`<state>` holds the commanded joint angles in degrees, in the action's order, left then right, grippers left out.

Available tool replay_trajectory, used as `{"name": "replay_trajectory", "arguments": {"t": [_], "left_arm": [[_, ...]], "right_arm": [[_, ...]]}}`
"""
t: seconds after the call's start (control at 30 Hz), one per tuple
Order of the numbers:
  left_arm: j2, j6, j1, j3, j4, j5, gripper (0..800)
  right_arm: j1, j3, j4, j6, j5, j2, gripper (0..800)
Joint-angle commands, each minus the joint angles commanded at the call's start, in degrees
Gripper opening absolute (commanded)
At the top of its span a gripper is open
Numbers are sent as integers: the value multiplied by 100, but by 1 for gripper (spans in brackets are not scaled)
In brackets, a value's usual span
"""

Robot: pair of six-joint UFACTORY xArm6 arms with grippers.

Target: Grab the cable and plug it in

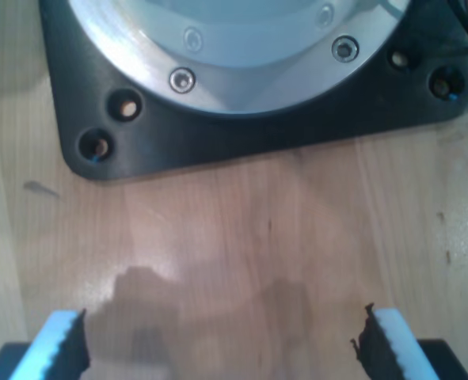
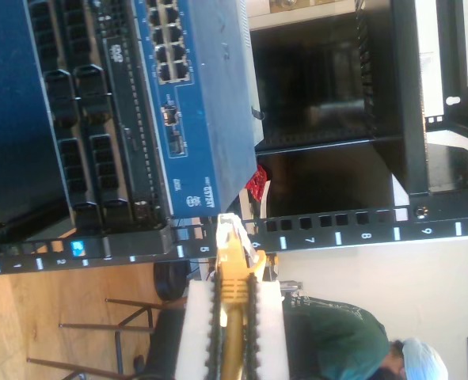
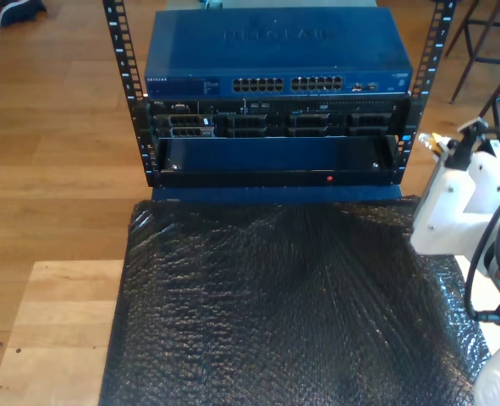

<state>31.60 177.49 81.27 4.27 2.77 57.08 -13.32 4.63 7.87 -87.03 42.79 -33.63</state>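
Observation:
The cable (image 2: 234,336) is pale yellow and ends in a yellow boot and a clear plug (image 2: 229,231). My second gripper (image 2: 234,289) is shut on the cable just behind the boot, its white fingers (image 2: 198,324) on either side. The plug points past a numbered rack rail (image 2: 336,233), beside the blue network switch (image 2: 194,95) and apart from its ports (image 2: 170,39). In the exterior view that white arm (image 3: 457,199) stands at the right, its tip by the rack's right rail. My first gripper (image 1: 222,340) hangs open over bare wood, fingers (image 1: 63,344) wide apart.
The switch (image 3: 275,51) tops a black rack with a server (image 3: 275,123) under it. Black bubble wrap (image 3: 283,296) covers the table before the rack, with bare wood (image 3: 55,330) at the exterior view's left. A black arm-base plate (image 1: 218,134) lies ahead of my first gripper. A person (image 2: 352,340) sits behind.

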Motion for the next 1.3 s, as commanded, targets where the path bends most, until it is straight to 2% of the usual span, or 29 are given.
{"name": "replay_trajectory", "arguments": {"t": [0.13, 0.43, 0.57, 0.97, 1.17, 1.3], "left_arm": [[0, 0, 0, 0, 0, 0, 799], [0, 0, 0, 0, 0, -9, 799], [0, 0, 0, 0, 0, 0, 799], [0, 0, 0, 9, 0, 0, 800], [0, 0, 0, 0, 0, 0, 799], [0, 0, 0, 0, 0, 0, 799]], "right_arm": [[0, -62, -70, -9, 396, 9, 0], [-26, -70, -53, -18, 422, 53, 0], [-62, 9, -53, -18, 554, 492, 0], [-299, 800, -53, -9, 1143, 1758, 0], [-536, 1688, 44, -9, 1996, 2980, 0], [-589, 2171, 229, -18, 2127, 3446, 0]]}}
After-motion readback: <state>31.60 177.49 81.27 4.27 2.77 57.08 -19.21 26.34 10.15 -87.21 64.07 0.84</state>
